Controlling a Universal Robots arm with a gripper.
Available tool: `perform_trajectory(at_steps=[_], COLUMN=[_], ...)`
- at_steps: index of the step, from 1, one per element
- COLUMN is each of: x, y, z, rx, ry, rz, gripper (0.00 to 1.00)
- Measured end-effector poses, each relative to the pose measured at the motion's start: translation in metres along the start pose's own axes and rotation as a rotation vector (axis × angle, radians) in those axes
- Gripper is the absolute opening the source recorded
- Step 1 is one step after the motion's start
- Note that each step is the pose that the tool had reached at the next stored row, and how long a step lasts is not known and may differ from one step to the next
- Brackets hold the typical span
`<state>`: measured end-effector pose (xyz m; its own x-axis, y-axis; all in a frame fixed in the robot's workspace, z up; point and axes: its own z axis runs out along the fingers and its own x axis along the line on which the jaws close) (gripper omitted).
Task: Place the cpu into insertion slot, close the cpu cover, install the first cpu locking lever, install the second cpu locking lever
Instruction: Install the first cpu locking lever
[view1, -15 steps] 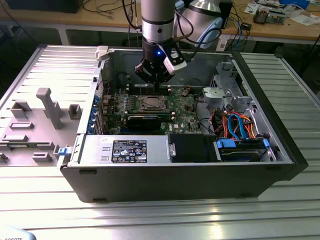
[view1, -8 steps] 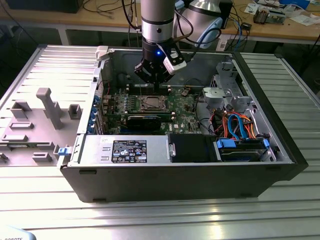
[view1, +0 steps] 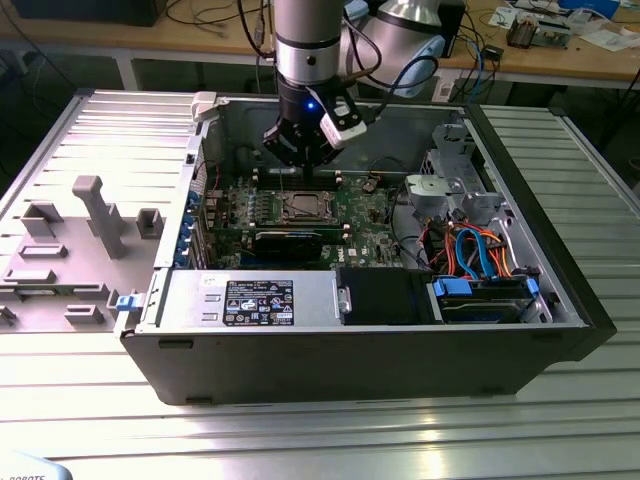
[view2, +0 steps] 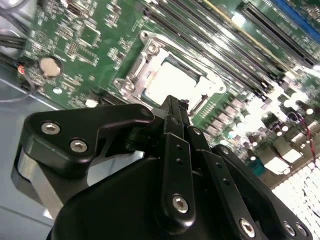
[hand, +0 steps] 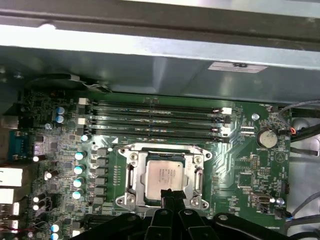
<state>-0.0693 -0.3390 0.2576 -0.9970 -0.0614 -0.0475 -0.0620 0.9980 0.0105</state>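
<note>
Sitting flat in the single square silver-bordered insertion slot (hand: 131, 175) on the green circuit board (hand: 240, 170), the one small silver-grey square cpu (hand: 164, 176) looks light, stiff and fragile, best gripped by its edges; the black claw (hand: 170, 193), tips pressed together and empty, hovers over one edge

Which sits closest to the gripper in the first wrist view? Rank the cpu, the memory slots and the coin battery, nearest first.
1. the cpu, right at the tip of the gripper.
2. the memory slots, the long parallel strips beyond the cpu.
3. the coin battery, out past one end of the slots, clearly farthest.
</note>
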Motion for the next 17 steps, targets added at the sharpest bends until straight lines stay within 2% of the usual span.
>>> perform_trajectory(at_steps=[4, 7, 10, 14, 17], x=[0.0263, 0.0394, 0.0471, 0.0534, 0.0534], y=[0.0016, 0.0024, 0.0029, 0.0050, 0.0133], z=[-0.0001, 0.0015, 0.0014, 0.0011, 0.0011], rx=[0.0001, 0.0005, 0.0004, 0.0006, 0.0006], ry=[0.0000, 0.0001, -0.0001, 0.0001, 0.0000], rz=[0.001, 0.008, 0.008, 0.008, 0.008], gripper=[0.11, 0.11, 0.11, 0.11, 0.11])
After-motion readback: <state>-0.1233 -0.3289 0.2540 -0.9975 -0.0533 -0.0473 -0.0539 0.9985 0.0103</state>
